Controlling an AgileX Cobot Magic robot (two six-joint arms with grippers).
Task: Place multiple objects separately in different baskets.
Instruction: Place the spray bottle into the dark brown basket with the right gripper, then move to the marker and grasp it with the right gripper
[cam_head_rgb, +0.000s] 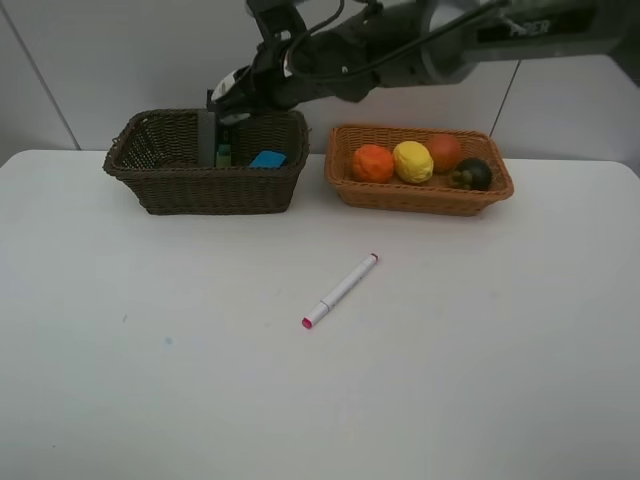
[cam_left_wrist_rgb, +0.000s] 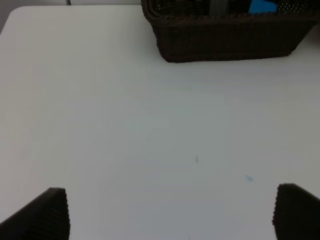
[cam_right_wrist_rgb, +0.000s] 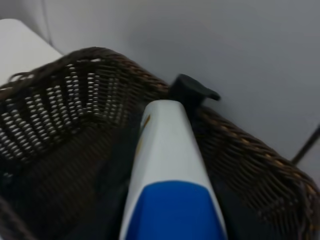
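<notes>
step: right hand (cam_head_rgb: 222, 108) over dark basket (cam_head_rgb: 150, 190), gripping white blue-capped bottle (cam_right_wrist_rgb: 170, 165), apparently not yet let go | left hand (cam_left_wrist_rgb: 170, 212) open above bare worktop (cam_head_rgb: 480, 350) | fruit in tan basket (cam_head_rgb: 420, 197) | marker (cam_head_rgb: 341, 290) lies on worktop, well apart from baskets | next: release bottle, then fetch marker.

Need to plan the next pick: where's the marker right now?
In the exterior high view the pink-tipped white marker lies loose on the white table near the middle, in front of both baskets, apart from either pincer.
</notes>
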